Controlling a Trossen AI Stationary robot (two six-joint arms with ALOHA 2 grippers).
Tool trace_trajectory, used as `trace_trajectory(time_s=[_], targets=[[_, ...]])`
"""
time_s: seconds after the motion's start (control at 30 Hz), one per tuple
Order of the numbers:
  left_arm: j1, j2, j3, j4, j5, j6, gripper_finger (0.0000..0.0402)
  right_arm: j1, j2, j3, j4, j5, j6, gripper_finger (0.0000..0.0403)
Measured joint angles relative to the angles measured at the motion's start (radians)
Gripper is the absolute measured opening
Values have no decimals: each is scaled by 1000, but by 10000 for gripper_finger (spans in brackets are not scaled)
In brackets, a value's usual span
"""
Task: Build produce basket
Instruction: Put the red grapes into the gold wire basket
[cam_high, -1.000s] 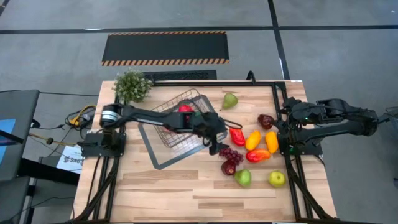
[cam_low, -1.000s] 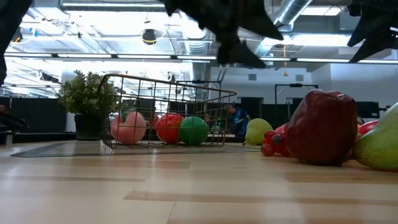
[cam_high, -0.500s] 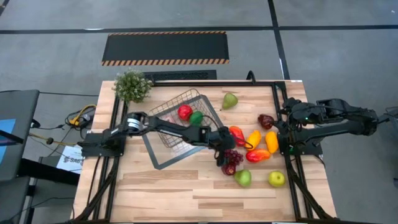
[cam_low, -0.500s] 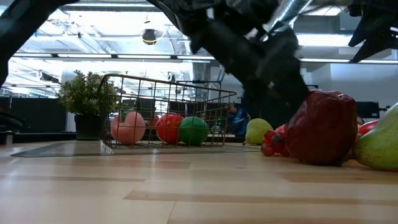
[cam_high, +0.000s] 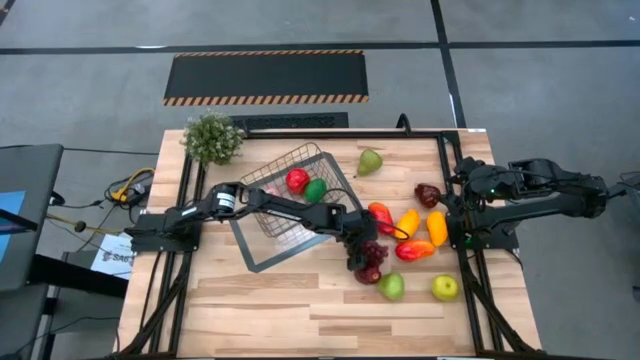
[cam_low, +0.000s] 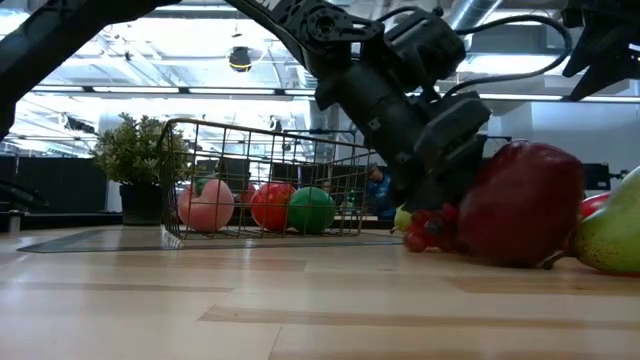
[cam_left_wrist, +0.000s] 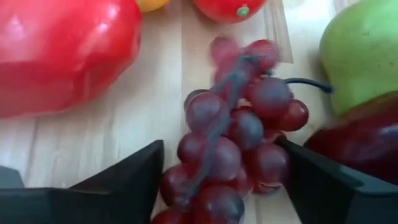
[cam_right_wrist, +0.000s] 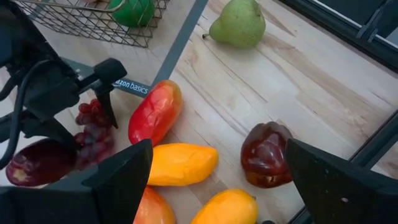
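Basket partly filled: rectangular silver wire-mesh basket (cam_high: 288, 192) holds a red ball, a green ball and a pink one. About ten pieces remain on the wooden surface (cam_high: 300, 300). Left hand (cam_left_wrist: 219, 171) straddles the dark purple plastic grape bunch (cam_left_wrist: 239, 127), fingers either side, not yet visibly pinching. Right hand (cam_right_wrist: 217, 174) spread wide, waiting at the surface's right edge. Grape bunch's near end is cut off from view; contact uncertain.

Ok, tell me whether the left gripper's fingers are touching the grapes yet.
Cannot tell. In the left wrist view the fingers flank the grapes closely, but neither contact nor a gap shows plainly.
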Motion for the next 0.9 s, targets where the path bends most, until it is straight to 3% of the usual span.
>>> trace_trajectory(time_s=[0.27,0.43,0.67,0.9], targets=[[0,-4,-2,25,-6,-82,151,0,0,0,0,0,0,385],[0,-6,31,18,-4,-120,95,0,0,0,1,0,0,385],[2,-8,182,-22,-37,-95,77,0,0,0,1,0,0,385],[19,-9,399,-223,-78,-73,76,0,0,0,1,0,0,385]])
